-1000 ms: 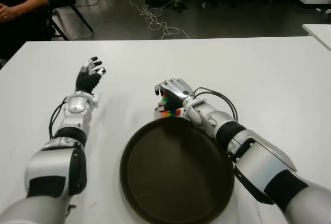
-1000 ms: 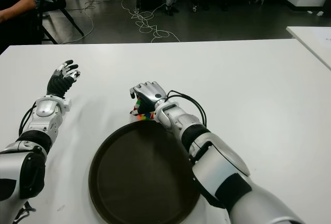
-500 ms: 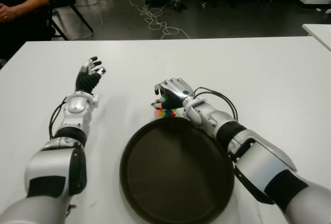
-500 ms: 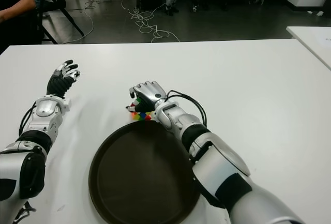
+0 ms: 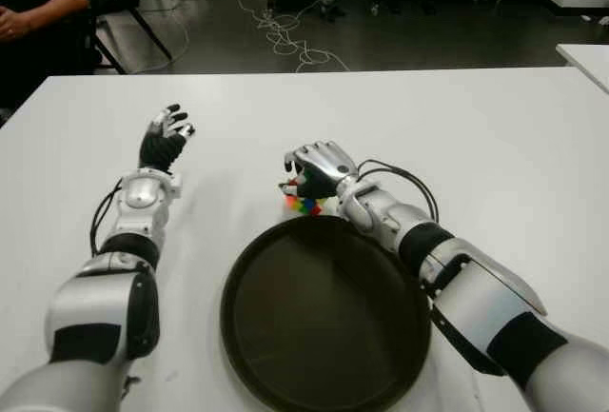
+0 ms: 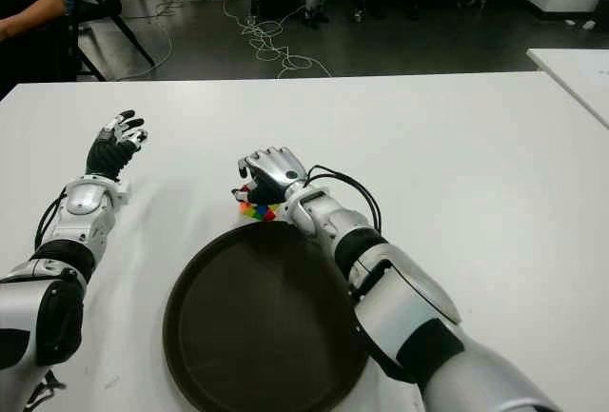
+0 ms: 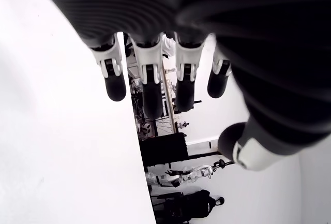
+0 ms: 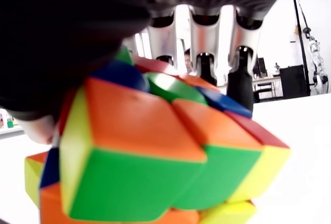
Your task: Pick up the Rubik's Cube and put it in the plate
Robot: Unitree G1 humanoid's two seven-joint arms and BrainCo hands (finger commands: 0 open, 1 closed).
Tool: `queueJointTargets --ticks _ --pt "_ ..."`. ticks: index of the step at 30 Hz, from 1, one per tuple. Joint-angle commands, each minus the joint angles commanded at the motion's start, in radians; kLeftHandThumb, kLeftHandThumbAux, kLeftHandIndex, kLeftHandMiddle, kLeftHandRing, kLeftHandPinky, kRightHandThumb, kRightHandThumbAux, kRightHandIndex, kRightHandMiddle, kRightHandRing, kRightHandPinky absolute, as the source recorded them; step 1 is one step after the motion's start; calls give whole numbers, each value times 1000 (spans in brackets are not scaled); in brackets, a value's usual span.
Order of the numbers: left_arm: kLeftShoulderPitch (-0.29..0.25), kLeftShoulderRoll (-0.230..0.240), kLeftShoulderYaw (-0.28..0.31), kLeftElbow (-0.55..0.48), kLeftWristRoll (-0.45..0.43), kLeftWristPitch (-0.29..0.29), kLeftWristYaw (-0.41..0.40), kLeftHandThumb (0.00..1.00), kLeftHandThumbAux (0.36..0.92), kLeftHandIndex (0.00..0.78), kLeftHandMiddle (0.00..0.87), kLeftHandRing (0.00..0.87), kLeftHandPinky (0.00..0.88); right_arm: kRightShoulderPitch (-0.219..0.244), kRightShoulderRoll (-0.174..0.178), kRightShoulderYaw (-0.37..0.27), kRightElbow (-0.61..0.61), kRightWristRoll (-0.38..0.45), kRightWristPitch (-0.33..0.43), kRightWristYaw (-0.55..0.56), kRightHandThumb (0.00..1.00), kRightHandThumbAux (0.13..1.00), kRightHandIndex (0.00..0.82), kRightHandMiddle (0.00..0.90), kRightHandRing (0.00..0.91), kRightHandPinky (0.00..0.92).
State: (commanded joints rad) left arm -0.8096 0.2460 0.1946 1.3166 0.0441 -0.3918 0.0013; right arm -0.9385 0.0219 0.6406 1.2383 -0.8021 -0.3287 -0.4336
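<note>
Right robot hand (image 5: pixel 319 166) curls down over the cube (image 5: pixel 304 204), fingers (image 8: pixel 241 81) wrapped across its far side and thumb on the near side, so the cube is gripped. In the right wrist view the cube fills the palm, tilted, with orange, green, yellow and blue tiles showing. The cube sits just beyond the far rim of the plate (image 5: pixel 325 312), outside it; whether it touches the table (image 5: pixel 476 136) cannot be told.

The plate is dark, round and shallow, with a raised rim, and lies near the table's near edge, a little right of the middle. Its far rim is just beside the cube and under the right wrist. The right forearm crosses the plate's right rim.

Left robot hand (image 5: pixel 164 141) shows toward the table's left side, well apart from the plate, fingers (image 7: pixel 146 76) spread and relaxed with nothing in them; the left wrist view shows them straight above the white surface.

Open table lies all around: a wide bare stretch runs to the far edge and to the right edge, and a bare strip separates the left arm from the plate. The surface is plain white and flat.

Beyond the far edge is a dark floor with loose cables (image 5: pixel 285 36). A seated person (image 5: pixel 38 12) shows at the far left corner, and another white table (image 5: pixel 585 58) shows at the far right.
</note>
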Motion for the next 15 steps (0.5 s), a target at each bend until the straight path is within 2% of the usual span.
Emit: queueJointTargets --ticks 4,15 --pt "0 0 1 0 -1 4 3 137 620 89 167 151 113 0 -3 -4 -2 -1 2 -11 694 728 424 550 559 587" --pt "-1 -1 -4 1 4 8 9 119 603 66 148 129 96 -6 -8 -21 -6 3 12 -16 693 729 423 540 556 581"
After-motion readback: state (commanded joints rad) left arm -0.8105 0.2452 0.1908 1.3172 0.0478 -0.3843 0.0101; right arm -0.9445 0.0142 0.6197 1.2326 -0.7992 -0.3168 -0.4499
